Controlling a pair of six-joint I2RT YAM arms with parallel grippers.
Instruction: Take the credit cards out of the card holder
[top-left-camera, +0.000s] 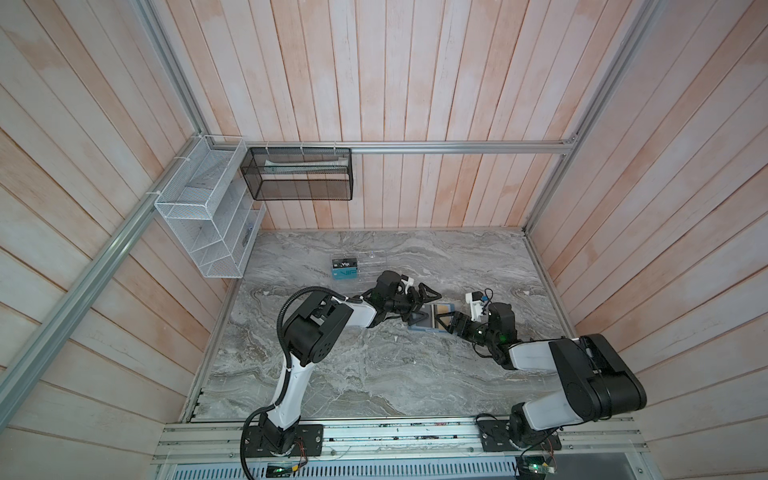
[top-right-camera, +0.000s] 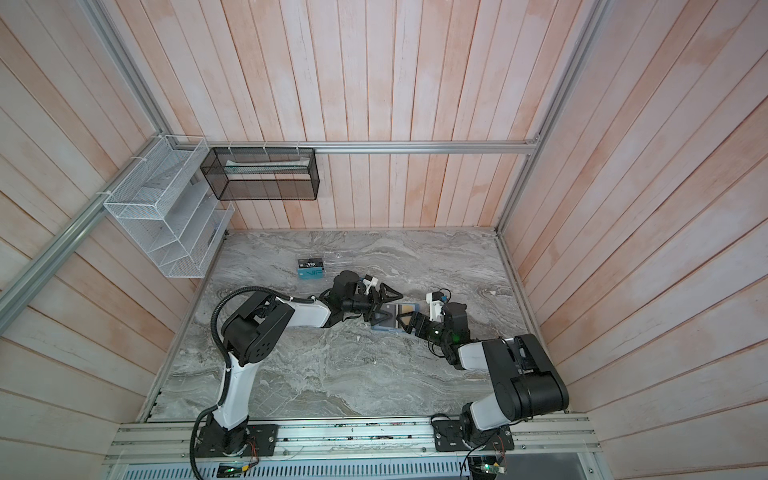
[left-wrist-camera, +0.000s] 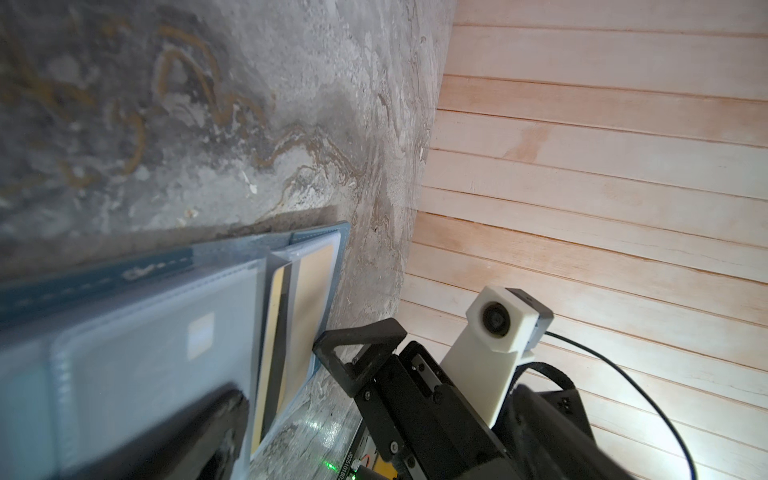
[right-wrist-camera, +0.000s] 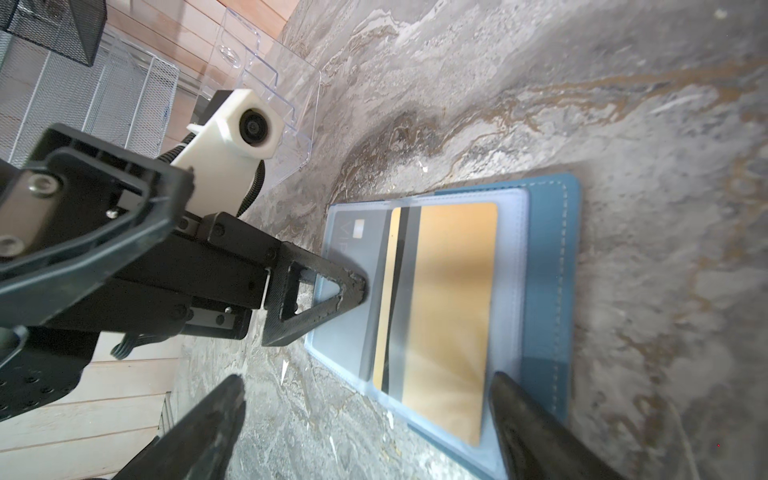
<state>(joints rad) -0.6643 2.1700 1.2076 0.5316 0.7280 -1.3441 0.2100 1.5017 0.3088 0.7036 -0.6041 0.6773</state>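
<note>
Found gold card (right-wrist-camera: 449, 316) sleeved in card holder (right-wrist-camera: 548, 291) | noted left gripper (top-left-camera: 423, 307) released, tip seemingly pinning holder | right gripper (right-wrist-camera: 365, 377) released, straddling card | judged: pinch edges, pull flat

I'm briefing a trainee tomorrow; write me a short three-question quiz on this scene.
1. True or false: the right tool is shut on the gold card.
2. The card holder is: A) open flat on the table B) folded shut C) held in the air.
3. How many cards sit at the clear rack?
Key: 1 false; 2 A; 3 two, the black card and the teal card.
</note>
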